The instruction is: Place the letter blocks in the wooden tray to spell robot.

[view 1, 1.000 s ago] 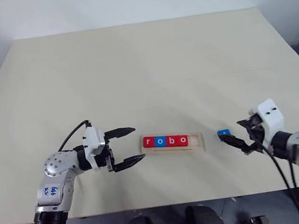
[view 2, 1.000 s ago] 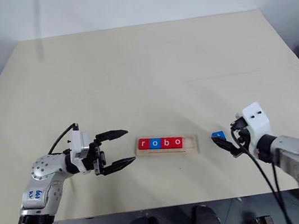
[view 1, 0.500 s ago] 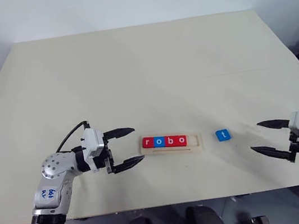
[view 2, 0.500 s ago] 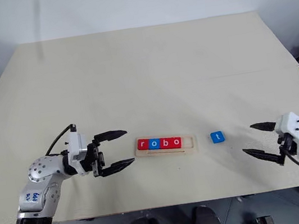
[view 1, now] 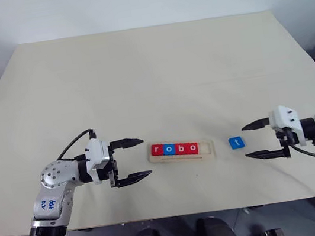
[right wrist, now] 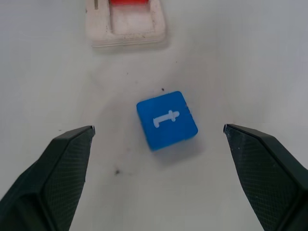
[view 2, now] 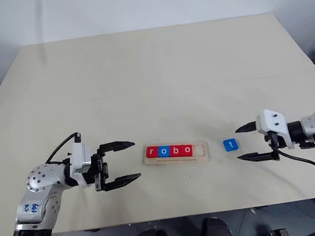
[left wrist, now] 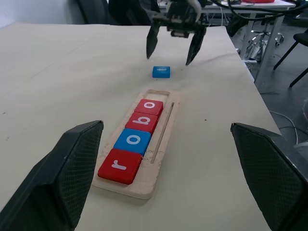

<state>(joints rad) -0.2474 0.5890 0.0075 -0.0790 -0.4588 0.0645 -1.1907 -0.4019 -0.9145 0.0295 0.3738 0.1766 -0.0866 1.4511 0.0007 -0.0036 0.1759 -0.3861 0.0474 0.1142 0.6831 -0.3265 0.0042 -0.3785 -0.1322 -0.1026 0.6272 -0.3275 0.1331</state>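
You've got a wide beige table (view 1: 151,77) against a pale wall, and near its front edge sits the wooden tray (view 1: 182,150) with four letter blocks (view 1: 174,149) in its slot reading r, o, b, o, the right end bare. The blue t block (view 1: 236,141) lies flat on the table just right of the tray, apart from it. Your right gripper (view 1: 253,139) faces that block with jaws spread wide and empty, and your left gripper (view 1: 139,158) sits open off the tray's left end.
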